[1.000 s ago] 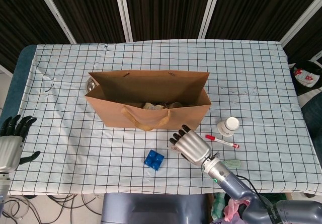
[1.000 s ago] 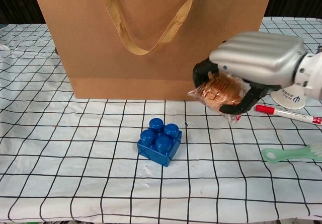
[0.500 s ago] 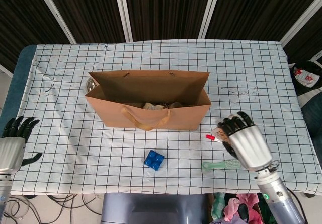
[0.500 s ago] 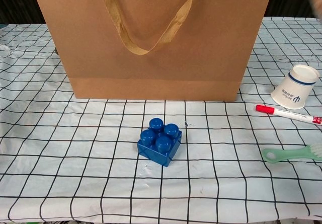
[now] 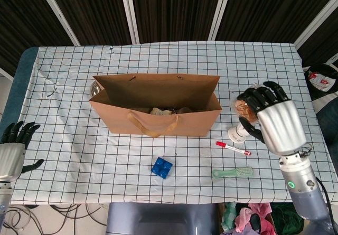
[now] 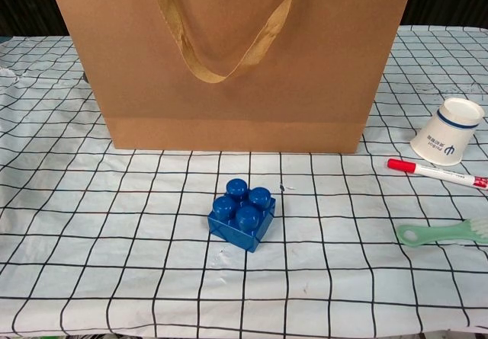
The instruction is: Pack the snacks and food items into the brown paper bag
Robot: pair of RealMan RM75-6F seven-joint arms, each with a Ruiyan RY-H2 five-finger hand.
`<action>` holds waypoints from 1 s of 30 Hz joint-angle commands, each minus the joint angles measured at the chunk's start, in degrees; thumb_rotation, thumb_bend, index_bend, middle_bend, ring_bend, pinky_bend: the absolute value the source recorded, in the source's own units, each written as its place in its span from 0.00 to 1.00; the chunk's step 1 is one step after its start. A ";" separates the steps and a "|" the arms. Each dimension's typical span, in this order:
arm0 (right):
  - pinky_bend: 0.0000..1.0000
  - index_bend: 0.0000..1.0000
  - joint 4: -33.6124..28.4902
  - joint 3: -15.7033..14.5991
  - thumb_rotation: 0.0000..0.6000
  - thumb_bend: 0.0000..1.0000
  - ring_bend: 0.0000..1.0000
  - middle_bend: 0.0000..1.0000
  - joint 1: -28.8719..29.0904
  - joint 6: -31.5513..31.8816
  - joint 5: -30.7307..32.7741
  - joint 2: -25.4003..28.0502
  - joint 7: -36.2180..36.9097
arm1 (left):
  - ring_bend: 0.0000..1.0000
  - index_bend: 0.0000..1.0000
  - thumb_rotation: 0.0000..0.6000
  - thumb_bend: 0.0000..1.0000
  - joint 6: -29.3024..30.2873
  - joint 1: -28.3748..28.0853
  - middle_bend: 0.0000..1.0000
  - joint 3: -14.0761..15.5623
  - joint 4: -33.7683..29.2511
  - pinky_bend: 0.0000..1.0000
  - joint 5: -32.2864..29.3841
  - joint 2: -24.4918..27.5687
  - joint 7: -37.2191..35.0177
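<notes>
The right hand is gripping a wrapped snack; it should clear the rim of the brown paper bag to its left before releasing.

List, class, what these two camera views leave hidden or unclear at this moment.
- Brown paper bag contents: head view shows only crumpled shapes inside; its walls hide the rest.
- Wrapped snack: the right hand covers most of it; absent from chest view.
- Metal object behind the bag: mostly hidden.
- Left hand: cut by the frame edge.
- Cup print: too small.

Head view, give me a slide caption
Right hand lifts a wrapped snack beside the open brown paper bag.
</notes>
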 commanded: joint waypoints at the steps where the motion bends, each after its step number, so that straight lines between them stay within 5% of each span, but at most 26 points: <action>1: 0.26 0.41 1.70 5.75 1.00 0.34 0.45 0.39 7.03 -7.15 7.53 -0.76 1.69 | 0.00 0.16 1.00 0.08 0.03 0.04 0.11 0.02 -0.01 0.02 0.01 0.05 -0.03; 7: 0.26 0.41 6.44 10.92 1.00 0.33 0.44 0.38 16.69 -16.63 16.69 -4.24 0.17 | 0.00 0.16 1.00 0.08 0.14 0.12 0.11 -0.07 -0.12 0.02 -0.22 0.09 0.05; 17: 0.26 0.40 12.62 12.99 1.00 0.30 0.41 0.34 29.20 -25.00 30.34 -12.00 -5.51 | 0.00 0.16 1.00 0.08 -0.93 -0.24 0.11 0.16 0.10 0.02 -0.78 -0.28 1.52; 26: 0.24 0.09 12.79 10.16 1.00 0.09 0.16 0.03 33.81 -27.80 40.39 -14.12 -9.51 | 0.00 0.16 1.00 0.08 -0.80 -0.22 0.11 -0.07 0.13 0.02 -1.06 -0.06 1.10; 30: 0.23 0.05 12.05 10.46 1.00 0.05 0.15 0.00 33.88 -26.89 41.07 -13.59 -8.68 | 0.00 0.16 1.00 0.08 -0.79 -0.21 0.11 -0.12 0.07 0.02 -1.19 -0.04 1.14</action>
